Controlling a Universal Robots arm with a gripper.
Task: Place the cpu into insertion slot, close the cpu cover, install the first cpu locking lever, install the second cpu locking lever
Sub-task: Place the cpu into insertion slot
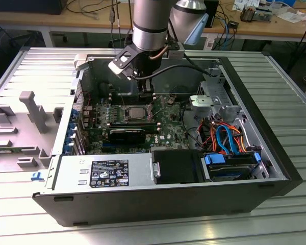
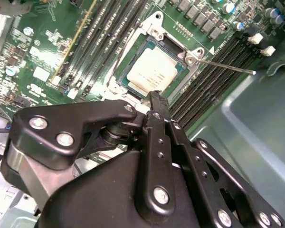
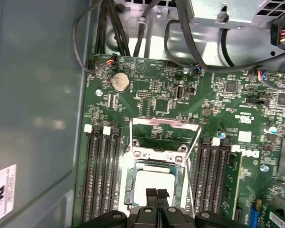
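The cpu lies flat in the insertion slot, its silvery top showing in both wrist views. In the exterior view it sits mid-board. The cpu cover appears swung up, open, beyond the socket. Two thin locking levers stand raised beside it, and one lever sticks out over the memory slots. My gripper hangs just above the near edge of the cpu, fingers pressed together with nothing between them. It also shows in the second wrist view and the exterior view.
Long black memory slots flank the socket on both sides. A grey case wall stands close to one side. The exterior view shows the power supply at the case front and a drive cage with coloured cables on that view's right.
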